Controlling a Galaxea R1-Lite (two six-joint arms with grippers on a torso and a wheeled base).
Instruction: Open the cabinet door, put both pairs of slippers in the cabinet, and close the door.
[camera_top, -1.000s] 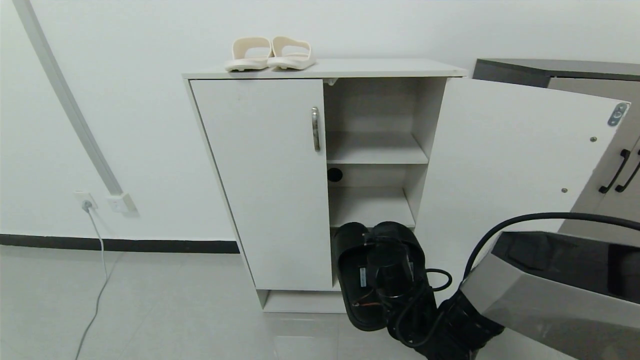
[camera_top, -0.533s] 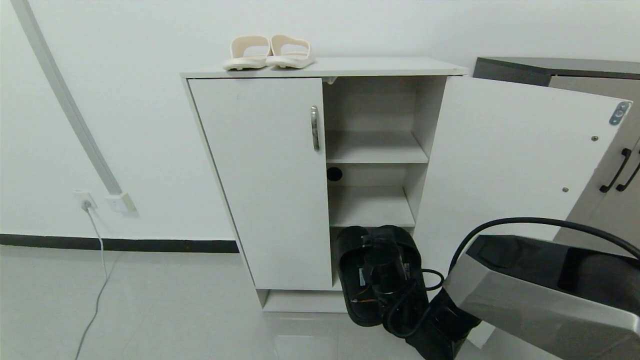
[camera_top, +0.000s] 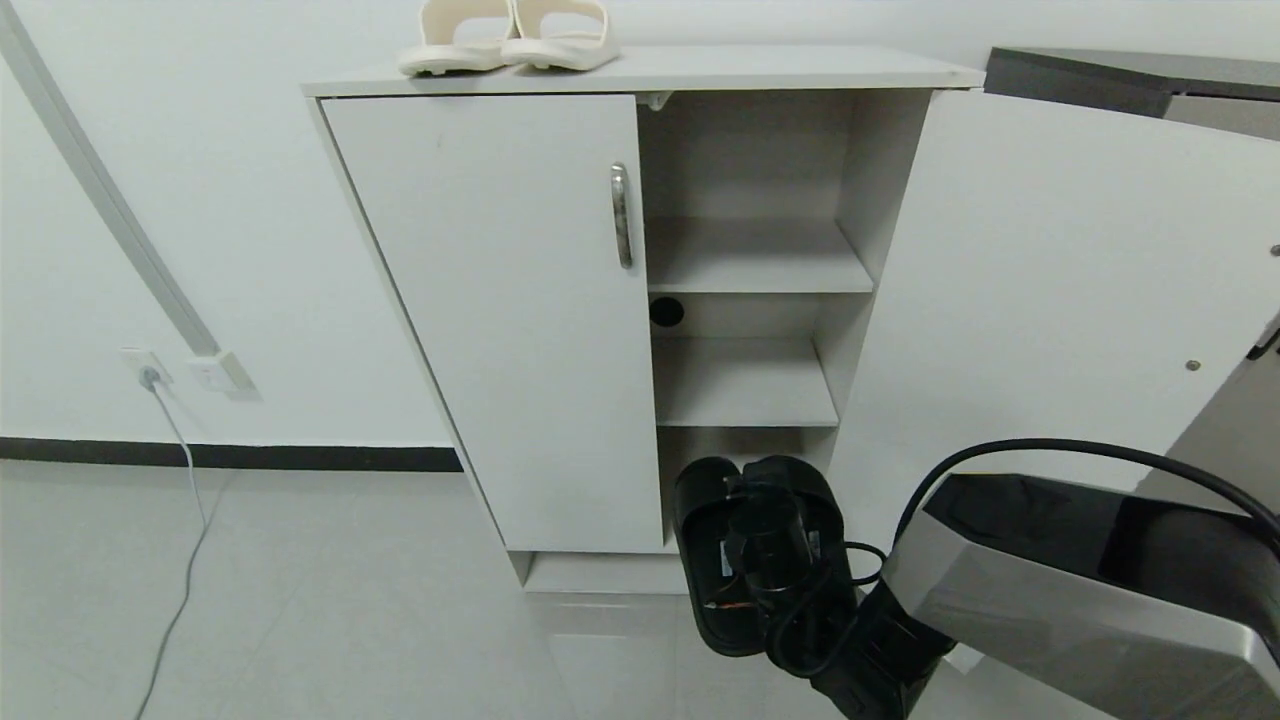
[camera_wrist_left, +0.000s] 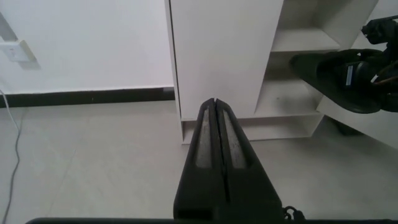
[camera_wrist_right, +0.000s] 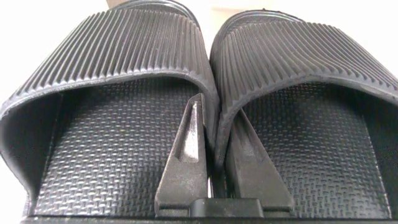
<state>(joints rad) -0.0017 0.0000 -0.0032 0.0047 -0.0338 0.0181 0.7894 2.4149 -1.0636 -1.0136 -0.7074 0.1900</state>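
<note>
The white cabinet (camera_top: 520, 300) stands against the wall with its right door (camera_top: 1050, 290) swung open and its left door shut. A pair of black slippers (camera_top: 745, 550) hangs at the mouth of the bottom compartment, held side by side. My right gripper (camera_wrist_right: 214, 149) is shut on the inner strap edges of the black slippers (camera_wrist_right: 211, 81). A cream pair of slippers (camera_top: 510, 35) lies on the cabinet top at the left. My left gripper (camera_wrist_left: 214, 115) is shut and empty, low over the floor in front of the cabinet (camera_wrist_left: 224, 56).
Two shelves (camera_top: 745, 265) inside the open right half are bare. A dark grey cabinet (camera_top: 1150, 80) stands behind the open door. A wall socket with a cable (camera_top: 150, 385) sits at the left, and grey floor tiles (camera_top: 300, 620) spread before the cabinet.
The head camera has moved closer and lower, so the cabinet looks larger. The black slippers stay at the bottom compartment's mouth in my right gripper.
</note>
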